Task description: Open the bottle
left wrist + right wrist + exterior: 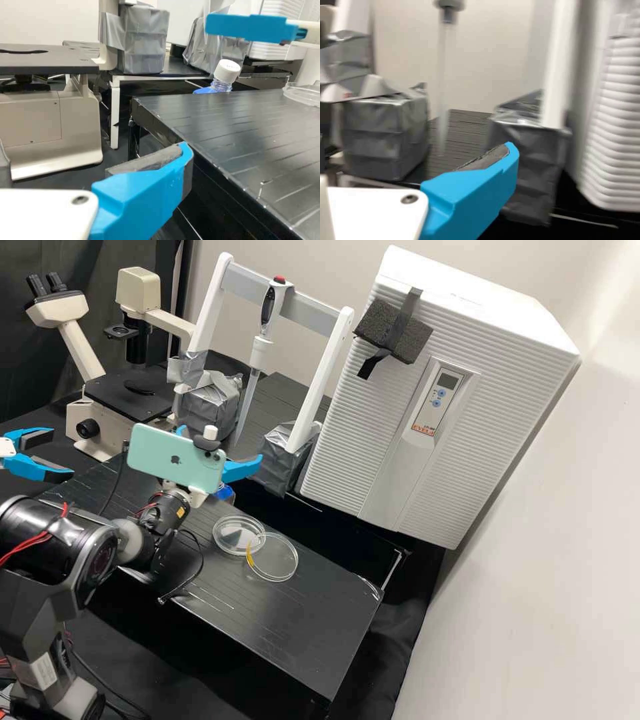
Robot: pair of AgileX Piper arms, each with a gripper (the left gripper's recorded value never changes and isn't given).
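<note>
Bottle [220, 84], cap [227, 68] on, sits just under my right end effector [247, 27], fingers spread, staged for the cap, I reckon. Left end effector [30, 453] also agape, well apart.

Microscope [100, 400], pipette [257, 367], petri dishes [273, 559], white cabinet [453, 393]

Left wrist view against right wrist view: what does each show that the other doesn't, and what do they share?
Left wrist view's extras: the bottle, white cap on, rising behind the far edge of the black platform; a petri dish rim; the microscope base. Right wrist view's extra: the pipette tip hanging between the grey-taped stand feet. Shared: those stand feet and the white ribbed cabinet.
</note>
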